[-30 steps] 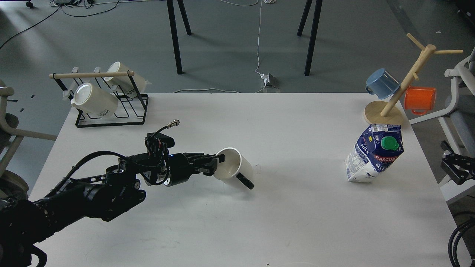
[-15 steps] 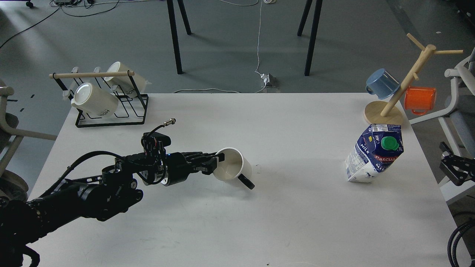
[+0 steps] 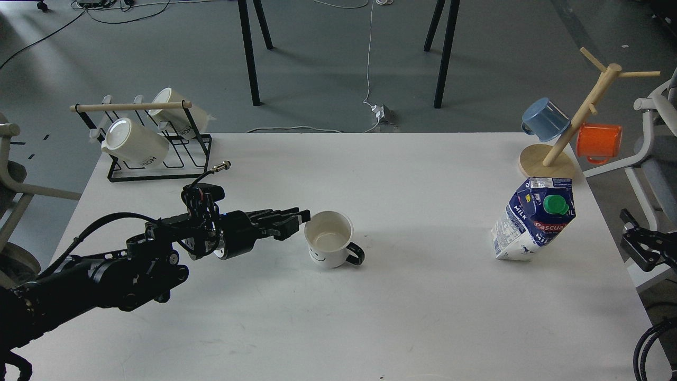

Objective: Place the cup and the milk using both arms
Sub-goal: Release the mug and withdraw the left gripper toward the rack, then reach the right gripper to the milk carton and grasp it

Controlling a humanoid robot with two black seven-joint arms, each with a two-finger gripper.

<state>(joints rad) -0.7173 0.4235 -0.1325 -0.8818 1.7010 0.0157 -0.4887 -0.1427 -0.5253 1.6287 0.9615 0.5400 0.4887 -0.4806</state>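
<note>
**Cup upright on the desk, just off my left tool's tips**

My left tool (image 3: pixel 302 218) reaches in low over the white desk (image 3: pixel 412 317), fingers pointing to the right. It grips nothing. The fingers appear as one dark bundle from this angle, so I cannot tell how wide they stand.

The cup (image 3: pixel 330 246) sits upright on the desk just beyond and slightly nearer to me than the tips of that tool, apart from them by a thin gap. Its mouth faces up, its small smiley face looks toward me, and its black handle sticks out on the side away from the tool.

The milk (image 3: pixel 533 219) stands far to the right of the left tool, well apart from the cup, upright with its green cap at the top.

My right tool (image 3: pixel 634 247) shows only as a dark part at the right edge, off the desk, just beyond the milk; whether it is spread or closed I cannot tell.

Behind the left tool, a black wire rack (image 3: pixel 158 159) holds two cream cups (image 3: pixel 135 143). Beyond the milk, a wooden mug tree (image 3: pixel 576 119) carries a blue mug (image 3: pixel 545 119) and an orange mug (image 3: pixel 597 142).
</note>
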